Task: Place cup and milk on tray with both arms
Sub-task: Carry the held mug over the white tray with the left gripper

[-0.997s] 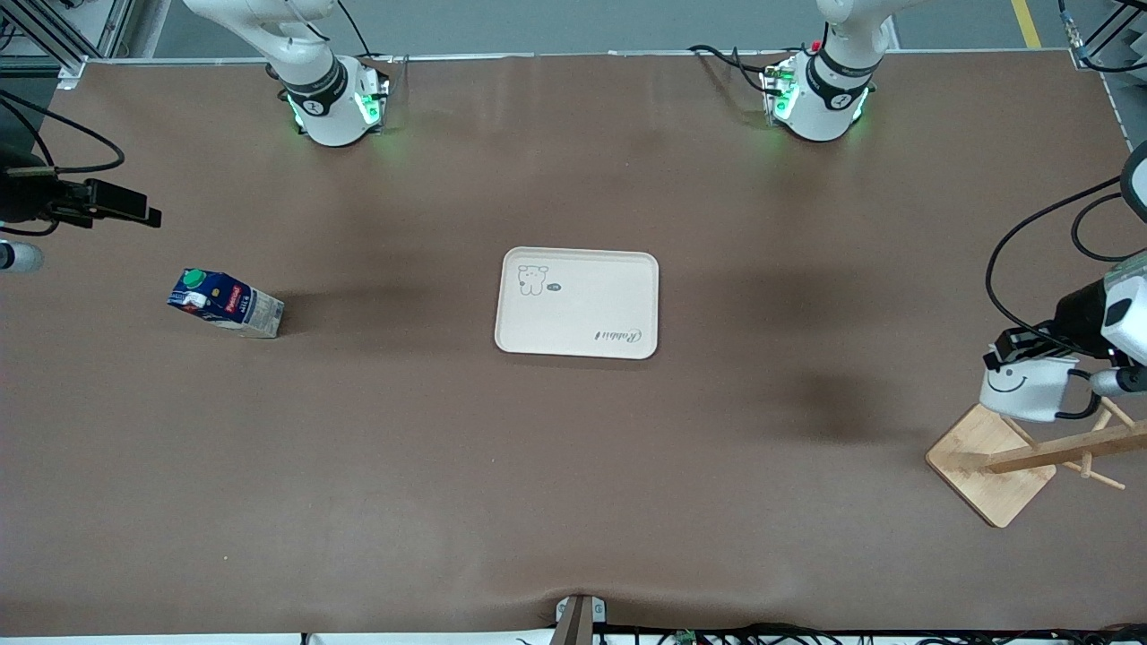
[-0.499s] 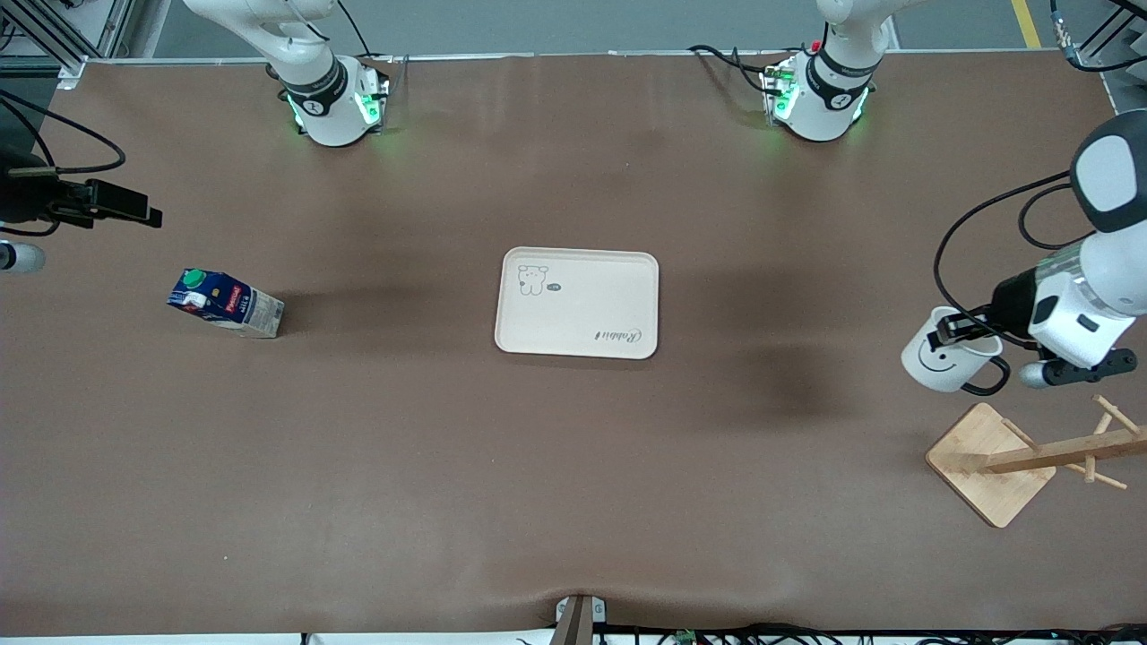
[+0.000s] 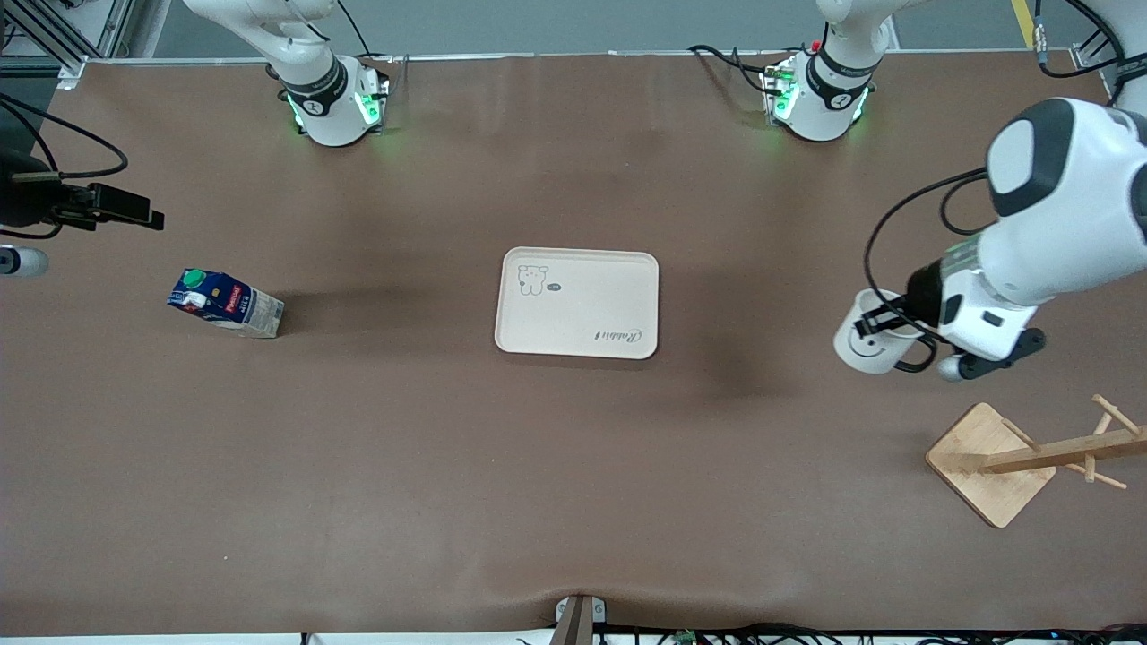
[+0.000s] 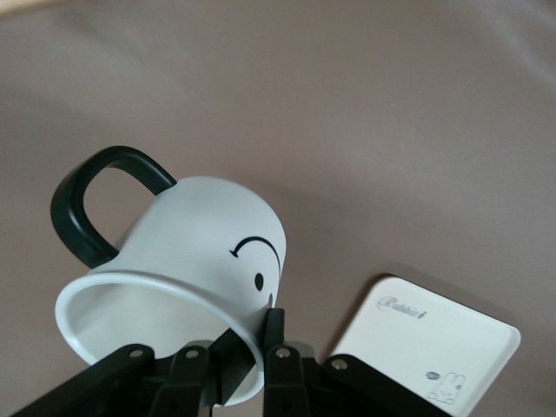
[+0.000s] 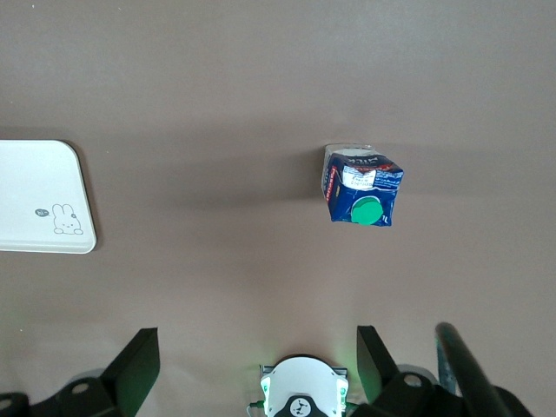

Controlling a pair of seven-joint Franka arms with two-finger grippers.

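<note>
The white smiley cup (image 3: 867, 348) (image 4: 208, 243) hangs tilted over bare table between the wooden rack and the tray. My left gripper (image 3: 887, 324) (image 4: 252, 347) is shut on its rim, one finger inside and one outside, with the black handle turned away from the fingers. The cream tray (image 3: 578, 303) (image 4: 434, 339) (image 5: 39, 195) lies bare at the table's middle. The dark blue milk (image 3: 224, 303) (image 5: 363, 187) with its green cap stands toward the right arm's end. My right gripper (image 3: 125, 208) (image 5: 254, 334) waits open and high over that end, holding nothing.
A wooden rack (image 3: 990, 461) with pegs stands at the left arm's end, nearer the front camera than the cup. Both arm bases (image 3: 336, 103) (image 3: 820, 98) glow green along the table's edge farthest from the front camera. Brown tabletop surrounds the tray.
My left arm has carried the cup away from above the rack toward the tray, and the cup has tilted. The right arm, milk and tray have not moved.
</note>
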